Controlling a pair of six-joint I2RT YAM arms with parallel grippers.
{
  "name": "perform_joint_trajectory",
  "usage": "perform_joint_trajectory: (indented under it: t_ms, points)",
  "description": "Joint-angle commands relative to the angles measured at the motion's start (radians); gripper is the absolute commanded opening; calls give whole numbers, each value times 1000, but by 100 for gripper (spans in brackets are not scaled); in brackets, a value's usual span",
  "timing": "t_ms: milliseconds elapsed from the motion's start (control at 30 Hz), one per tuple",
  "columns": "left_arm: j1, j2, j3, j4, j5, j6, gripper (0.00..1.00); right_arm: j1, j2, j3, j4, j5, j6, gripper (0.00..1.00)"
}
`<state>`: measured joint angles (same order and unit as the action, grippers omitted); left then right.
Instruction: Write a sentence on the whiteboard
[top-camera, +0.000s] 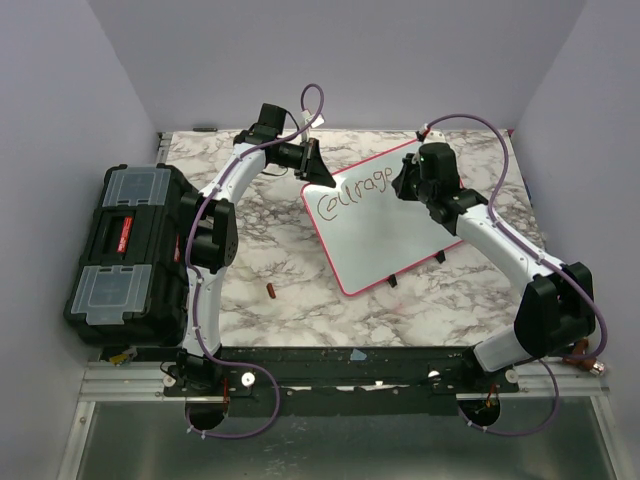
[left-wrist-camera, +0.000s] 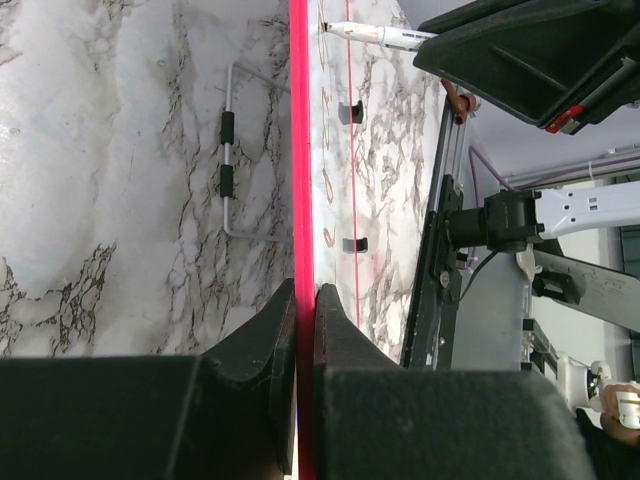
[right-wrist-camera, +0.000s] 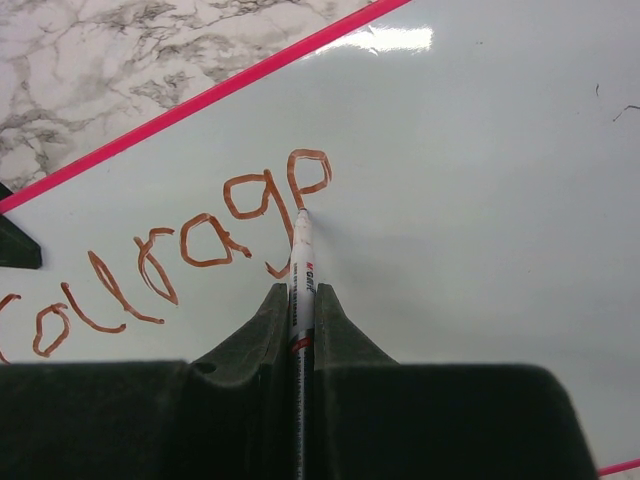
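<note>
While the right gripper (right-wrist-camera: 300, 296) is closed on the marker (right-wrist-camera: 303, 262), tip touching the last letter of the sentence (right-wrist-camera: 200, 243), the left gripper (left-wrist-camera: 305, 300) clamps the far-left rim of the whiteboard (top-camera: 390, 235), lying centre-right; pressure should be light and even.

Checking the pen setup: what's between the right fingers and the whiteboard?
A marker, clamped between the right fingers, its tip touching the whiteboard at the last letter; the right wrist view shows it.
</note>
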<state>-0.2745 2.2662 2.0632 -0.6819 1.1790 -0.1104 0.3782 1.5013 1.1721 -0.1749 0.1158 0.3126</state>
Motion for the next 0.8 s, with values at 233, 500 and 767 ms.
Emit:
perform_joint_trajectory:
  t_ms: [233,500,767]
  points:
    - [-5,-32,-21,71,11,116,0,-1,8,-7,-104,97,-36,1]
    - [-4,-31,-23,79,15,116,0,-1,27,65,-152,219,-58,1]
    - [-5,-34,-27,81,14,115,0,-2,-137,80,-18,301,-81,1]
